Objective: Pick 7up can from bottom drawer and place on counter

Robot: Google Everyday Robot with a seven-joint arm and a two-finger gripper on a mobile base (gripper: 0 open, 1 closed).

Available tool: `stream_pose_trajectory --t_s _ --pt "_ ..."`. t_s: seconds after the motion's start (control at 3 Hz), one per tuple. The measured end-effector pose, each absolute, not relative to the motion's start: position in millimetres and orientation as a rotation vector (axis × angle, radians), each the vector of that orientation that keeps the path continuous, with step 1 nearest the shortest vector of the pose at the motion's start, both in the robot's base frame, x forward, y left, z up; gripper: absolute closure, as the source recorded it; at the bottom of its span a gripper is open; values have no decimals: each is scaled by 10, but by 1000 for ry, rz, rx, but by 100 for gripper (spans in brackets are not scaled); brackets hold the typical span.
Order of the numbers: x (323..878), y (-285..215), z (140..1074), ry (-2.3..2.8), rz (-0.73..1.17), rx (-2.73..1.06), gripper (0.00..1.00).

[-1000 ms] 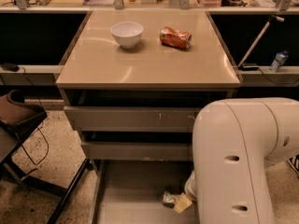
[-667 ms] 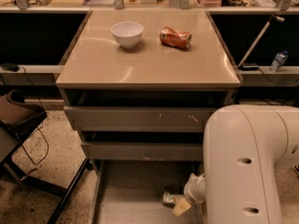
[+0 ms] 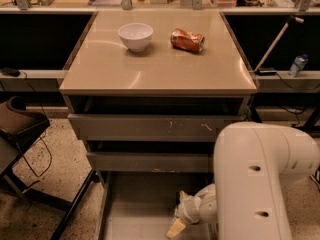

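A glossy beige-tan square worktop (image 3: 160,71) with a thin rim tops a cabinet of three grey-brown metal drawers. On it, towards the back, a small round white bowl (image 3: 135,36) stands upright. Just to the right of the bowl and apart from it, a dented orange-red soda can (image 3: 187,39) lies on its side. Below the worktop, the shallow top drawer (image 3: 150,127) with a scuffed front and the shallow middle drawer (image 3: 150,161) each stand a little way out. The deep bottom drawer (image 3: 137,209) is pulled out furthest and shows its flat bare floor and low left wall. The robot's bulky white arm (image 3: 260,184) fills the lower right corner and reaches down into this drawer. Its pale gripper (image 3: 178,223) sits low over the drawer floor towards the right side, with a yellowish tip pointing down and to the left. The jaws are wide apart; whether they are clamped on anything cannot be told. The green and silver-white 7up can cannot be made out; the gripper and arm cover the right part of the drawer. A dark chair (image 3: 20,129) stands at the left on the speckled floor (image 3: 55,164).
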State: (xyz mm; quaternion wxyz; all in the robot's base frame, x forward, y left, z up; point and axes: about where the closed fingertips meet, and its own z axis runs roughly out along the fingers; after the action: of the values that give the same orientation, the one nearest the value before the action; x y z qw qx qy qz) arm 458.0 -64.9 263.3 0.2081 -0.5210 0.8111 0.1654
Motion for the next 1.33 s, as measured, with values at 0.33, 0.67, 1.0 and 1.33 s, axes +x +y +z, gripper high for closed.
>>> stream_pose_trajectory --t_s 0.33,0.67,1.0,1.33 --pt "4606 -523 2702 2191 500 -1461 0" --pt "4723 -651 2650 2197 482 -1423 0" --pt "5005 -884 2796 2205 381 -1385 0" --pt "4991 -905 2773 2206 367 -1406 0"
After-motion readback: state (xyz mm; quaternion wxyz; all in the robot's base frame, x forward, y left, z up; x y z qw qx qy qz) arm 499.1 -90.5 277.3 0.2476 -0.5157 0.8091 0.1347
